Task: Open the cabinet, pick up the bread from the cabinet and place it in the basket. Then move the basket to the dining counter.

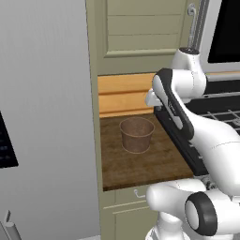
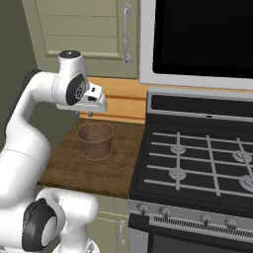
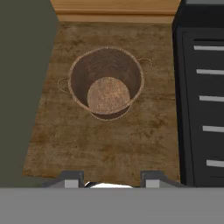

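The basket [image 1: 137, 134] is seen upright and empty on the short dark wood worktop [image 1: 140, 164], just beside the stove [image 2: 197, 163]. The cabinet [image 1: 145, 33] door above is shut. The gripper [image 3: 111, 177] is held above the basket, fingers spread, grasping nothing.

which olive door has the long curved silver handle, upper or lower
The upper cabinet, shut above the worktop. The lower drawer under the basket has a small hook pull.
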Controlling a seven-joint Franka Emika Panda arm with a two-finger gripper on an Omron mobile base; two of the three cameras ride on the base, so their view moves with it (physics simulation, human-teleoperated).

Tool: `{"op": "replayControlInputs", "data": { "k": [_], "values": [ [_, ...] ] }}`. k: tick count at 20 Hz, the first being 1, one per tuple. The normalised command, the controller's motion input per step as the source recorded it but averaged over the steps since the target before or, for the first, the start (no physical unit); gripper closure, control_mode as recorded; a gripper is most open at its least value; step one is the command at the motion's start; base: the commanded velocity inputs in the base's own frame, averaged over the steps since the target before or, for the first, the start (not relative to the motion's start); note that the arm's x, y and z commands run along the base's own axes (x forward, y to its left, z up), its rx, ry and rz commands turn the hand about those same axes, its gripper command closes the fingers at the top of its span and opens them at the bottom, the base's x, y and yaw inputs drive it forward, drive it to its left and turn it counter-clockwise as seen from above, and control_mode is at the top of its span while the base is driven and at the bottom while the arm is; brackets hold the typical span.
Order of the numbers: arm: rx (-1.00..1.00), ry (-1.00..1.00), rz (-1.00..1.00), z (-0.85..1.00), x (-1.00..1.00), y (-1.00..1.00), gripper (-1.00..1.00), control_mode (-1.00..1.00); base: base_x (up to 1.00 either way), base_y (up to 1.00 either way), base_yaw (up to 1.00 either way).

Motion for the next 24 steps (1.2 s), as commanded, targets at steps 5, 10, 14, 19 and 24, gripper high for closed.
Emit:
{"op": "replayControlInputs", "data": {
  "k": [5,10,14,19,24],
  "values": [
    [0.01,-0.19,0.01,0.0,-0.53,-0.16,-1.0,-1.0,0.0,0.0,0.0],
    [0.05,-0.31,0.02,0.49,-0.2,-0.51,-1.0,-1.0,0.0,0.0,0.0],
    [0.02,-0.27,0.0,0.72,0.0,-0.45,-1.0,-1.0,0.0,0.0,0.0],
    [0.01,-0.22,0.0,0.54,0.0,-0.25,-1.0,-1.0,0.0,0.0,0.0],
    [0.0,-0.13,-0.02,0.51,0.12,-0.21,-1.0,-1.0,0.0,0.0,0.0]
  ]
}}
